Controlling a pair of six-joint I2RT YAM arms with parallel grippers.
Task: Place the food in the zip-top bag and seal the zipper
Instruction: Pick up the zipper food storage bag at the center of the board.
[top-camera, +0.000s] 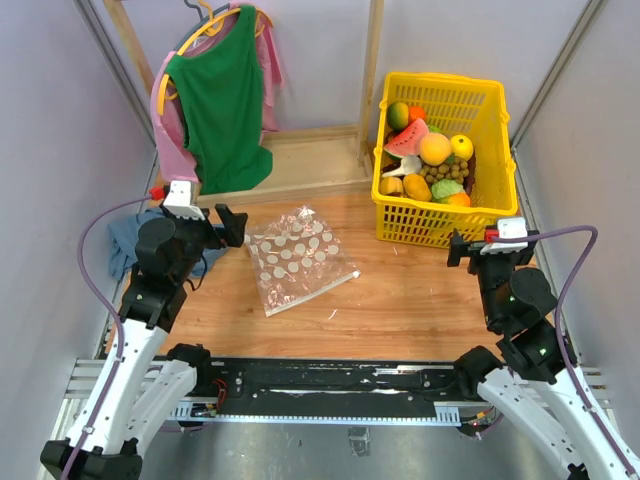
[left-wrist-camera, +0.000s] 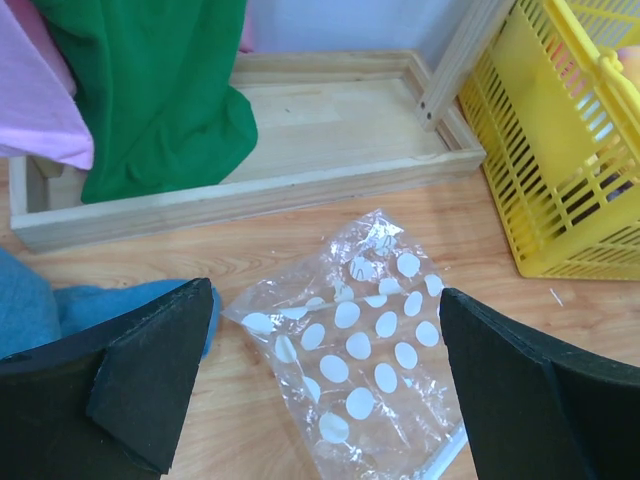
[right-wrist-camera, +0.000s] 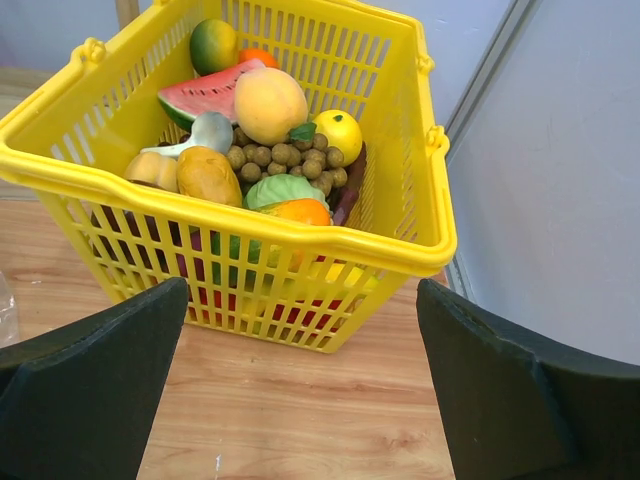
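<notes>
The zip-top bag (top-camera: 298, 258) lies flat and empty on the wooden table, clear with white dots. In the left wrist view the bag (left-wrist-camera: 360, 350) lies between and beyond my fingers, its pale zipper (left-wrist-camera: 447, 452) at the near right edge. The food sits in a yellow basket (top-camera: 492, 160) at the back right: a green-orange mango (right-wrist-camera: 214, 45), an orange round fruit (right-wrist-camera: 268, 105) and a yellow round fruit (right-wrist-camera: 337, 135). Other pieces are partly hidden. My left gripper (top-camera: 225, 228) (left-wrist-camera: 325, 295) is open and empty just left of the bag. My right gripper (top-camera: 485, 245) (right-wrist-camera: 302, 290) is open and empty in front of the basket (right-wrist-camera: 300, 235).
A blue cloth (top-camera: 125, 245) (left-wrist-camera: 30, 310) lies at the left edge beside my left gripper. A shallow wooden tray (top-camera: 300, 160) (left-wrist-camera: 300, 130) stands behind the bag, with a green shirt (top-camera: 225, 100) and a pink garment hanging over it. Walls close both sides.
</notes>
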